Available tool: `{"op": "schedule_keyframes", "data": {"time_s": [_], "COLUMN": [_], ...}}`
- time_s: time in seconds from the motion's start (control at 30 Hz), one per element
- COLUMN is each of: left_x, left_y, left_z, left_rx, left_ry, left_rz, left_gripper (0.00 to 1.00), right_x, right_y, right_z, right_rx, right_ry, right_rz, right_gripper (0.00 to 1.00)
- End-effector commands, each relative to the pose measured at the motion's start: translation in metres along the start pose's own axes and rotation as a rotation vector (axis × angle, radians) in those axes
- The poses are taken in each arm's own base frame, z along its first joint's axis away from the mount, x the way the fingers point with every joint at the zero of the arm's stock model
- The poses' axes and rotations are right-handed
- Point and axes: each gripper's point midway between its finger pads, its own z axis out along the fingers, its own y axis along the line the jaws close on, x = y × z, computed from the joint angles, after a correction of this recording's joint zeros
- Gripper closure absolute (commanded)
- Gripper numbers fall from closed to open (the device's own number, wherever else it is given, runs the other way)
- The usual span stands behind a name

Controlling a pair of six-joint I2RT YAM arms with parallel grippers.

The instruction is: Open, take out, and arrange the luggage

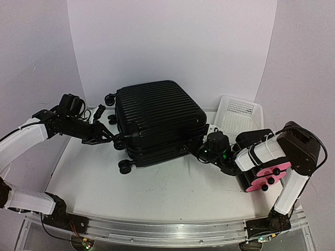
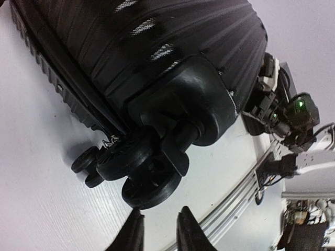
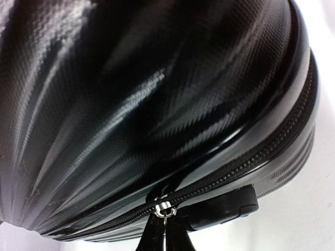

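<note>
Right end effector (image 3: 165, 238): its two fingers meet at the bottom of the right wrist view, closed together on the small metal zip pull (image 3: 164, 209) that hangs from the seam of the luggage (image 1: 157, 117). The grip looks like a pinch on the pull tab, though the tab itself is mostly hidden between the fingers.

The luggage lies flat on the white surface (image 1: 172, 193), between the two arms, with its wheels toward the left arm. Both shells are together and the zip teeth seen along the seam are joined, so I judge the task barely begun. Opening is at its first step, and taking out and arranging are all left to do.

Left end effector (image 2: 159, 230): slightly parted with a narrow gap, holding nothing. It hangs just beside a corner wheel (image 2: 149, 188), not touching it as far as I can tell.
</note>
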Motion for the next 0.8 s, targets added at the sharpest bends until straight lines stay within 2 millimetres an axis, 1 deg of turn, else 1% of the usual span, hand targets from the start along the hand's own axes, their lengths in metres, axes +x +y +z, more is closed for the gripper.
{"op": "schedule_keyframes", "data": {"time_s": [0.0,0.03,0.07,0.17,0.23,0.27,0.33,0.43,0.5,0.57,0.63,0.7,0.77], "left_x": [-0.005,-0.003,-0.003,0.000,0.002,0.003,0.006,0.003,0.000,-0.005,-0.007,-0.004,0.001], "left_y": [-0.015,-0.015,-0.016,-0.019,-0.024,-0.026,-0.030,-0.030,-0.029,-0.026,-0.019,-0.017,-0.017], "left_z": [-0.010,-0.012,-0.013,-0.017,-0.017,-0.014,-0.007,0.003,0.008,0.011,0.016,0.023,0.031], "left_rx": [0.055,0.057,0.058,0.071,0.092,0.094,0.078,0.009,-0.026,-0.055,-0.088,-0.084,-0.060], "left_ry": [-0.047,-0.051,-0.055,-0.070,-0.071,-0.067,-0.056,-0.064,-0.070,-0.075,-0.071,-0.043,-0.009], "left_rz": [0.048,0.054,0.058,0.078,0.091,0.100,0.127,0.156,0.178,0.202,0.219,0.217,0.191], "left_gripper": [0.62,0.52,0.45,0.26,0.18,0.15,0.06,0.01,0.01,0.01,0.01,0.00,0.01], "right_x": [-0.029,-0.028,-0.027,-0.026,-0.023,-0.020,-0.014,-0.015,-0.015,-0.009,-0.001,0.003,0.005], "right_y": [0.012,0.012,0.012,0.016,0.018,0.018,0.017,0.008,0.005,0.010,0.020,0.027,0.031], "right_z": [0.001,-0.004,-0.007,-0.022,-0.031,-0.035,-0.045,-0.062,-0.070,-0.072,-0.071,-0.072,-0.072], "right_rx": [0.026,0.046,0.064,0.131,0.193,0.217,0.261,0.363,0.404,0.393,0.365,0.367,0.374], "right_ry": [-0.084,-0.063,-0.045,0.022,0.104,0.147,0.226,0.300,0.320,0.361,0.390,0.390,0.387], "right_rz": [0.000,-0.032,-0.062,-0.177,-0.263,-0.304,-0.375,-0.481,-0.551,-0.624,-0.671,-0.710,-0.729], "right_gripper": [1.00,1.00,1.00,1.00,1.00,1.00,1.00,1.00,1.00,1.00,1.00,1.00,1.00]}}
